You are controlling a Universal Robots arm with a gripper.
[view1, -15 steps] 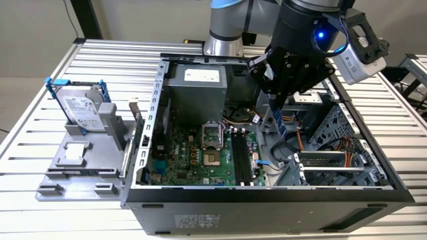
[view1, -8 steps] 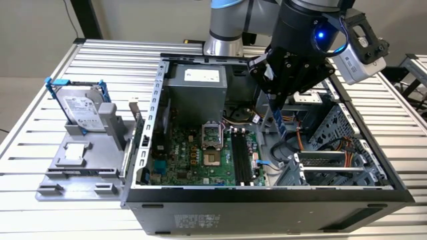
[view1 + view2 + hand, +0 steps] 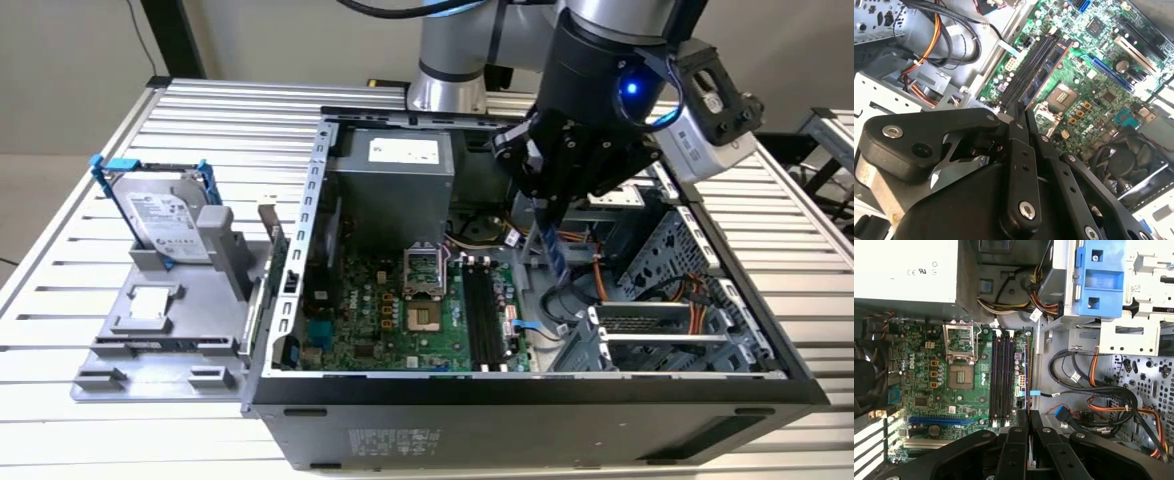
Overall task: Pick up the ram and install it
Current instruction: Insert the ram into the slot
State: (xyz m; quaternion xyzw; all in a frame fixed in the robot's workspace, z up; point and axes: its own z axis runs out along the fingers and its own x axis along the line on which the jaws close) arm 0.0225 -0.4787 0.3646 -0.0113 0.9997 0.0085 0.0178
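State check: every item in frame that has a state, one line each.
claw: shut on the ram
ram: held inside the case, not in a slot
memory slots: empty
computer case: lying on its side, open on top
hard drive: standing in a grey holder outside the case

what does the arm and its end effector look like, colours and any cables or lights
The arm has silver-grey cylindrical joints and a black wrist section with a glowing blue light. A black cable loops by its top, and a grey boxy camera sits beside the wrist. The end effector is matte black: flat linkage bars joined by silver screw heads.
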